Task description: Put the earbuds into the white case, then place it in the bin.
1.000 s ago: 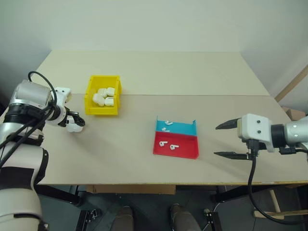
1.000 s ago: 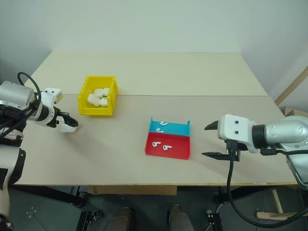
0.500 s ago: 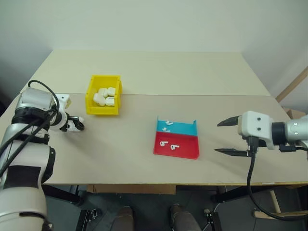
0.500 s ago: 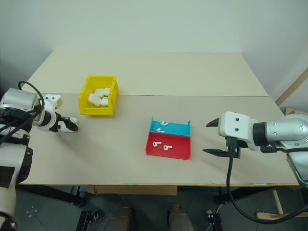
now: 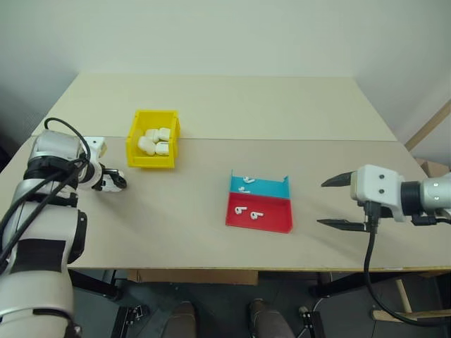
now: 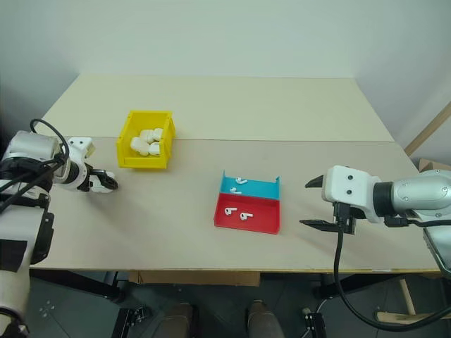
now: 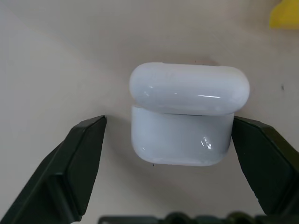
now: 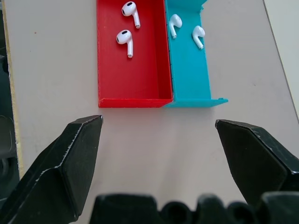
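- Jaws first: the left gripper (image 7: 168,154) straddles the white case (image 7: 187,114), one finger touching its side, the other apart, so not yet clamped; the right gripper (image 8: 159,154) gapes, holding nothing.
- Yellow bin (image 5: 135,141), upper left of the frame, already holds white cases.
- Red and teal tray (image 5: 261,224) at centre carries four earbuds (image 8: 127,41), nearer the right gripper.
- Case lies crosswise between the left fingers, lid shut.
- Since a second ago, the left jaws have not narrowed.
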